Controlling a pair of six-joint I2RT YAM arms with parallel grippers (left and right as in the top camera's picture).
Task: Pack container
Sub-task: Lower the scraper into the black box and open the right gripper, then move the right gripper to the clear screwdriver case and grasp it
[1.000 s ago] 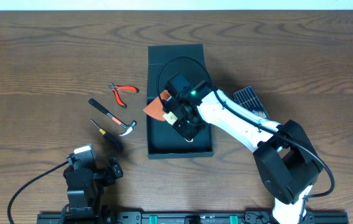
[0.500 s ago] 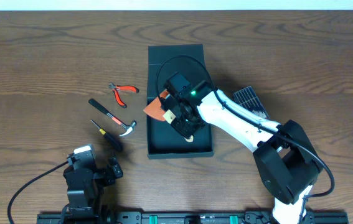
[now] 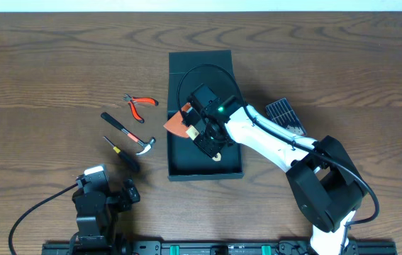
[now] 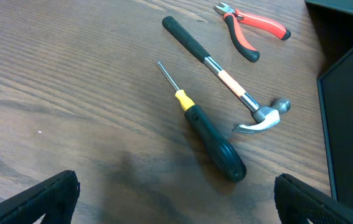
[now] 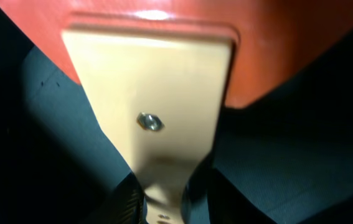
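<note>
Open container [image 3: 186, 161] near the middle of the surface [image 3: 59, 64], long axis running from the near edge towards the far edge. Lid flap laid back flat at the far end, open tray towards the arms. Dark teal-black, matte, square-cornered.

Right tool [image 3: 208, 138] over the tray, partly open and closing around the tan handle of a scraper [image 3: 177, 122]. Orange blade pointing left, overhanging the container's left wall. From the right wrist: fingers closing around the narrow end of the scraper [image 5: 151, 112], a small screw in the handle, dark container [image 5: 288, 155] floor behind.

Left tool [image 4: 176, 211] low at the near left, released, fingers spread wide, gripping nothing.

Left of the container, well apart from it: red-handled pliers [image 3: 139, 105] farthest, then a hammer [image 3: 130, 134] with a black grip, head nearest the container, then a screwdriver [image 3: 123, 152] with a dark handle and yellow collar. Hammer and screwdriver roughly parallel, lying diagonally. Right of the container, a dark ribbed item [image 3: 286, 115], too small to identify.

Brown wood grain throughout, grain running left to right. Pale strip beyond the far edge.
</note>
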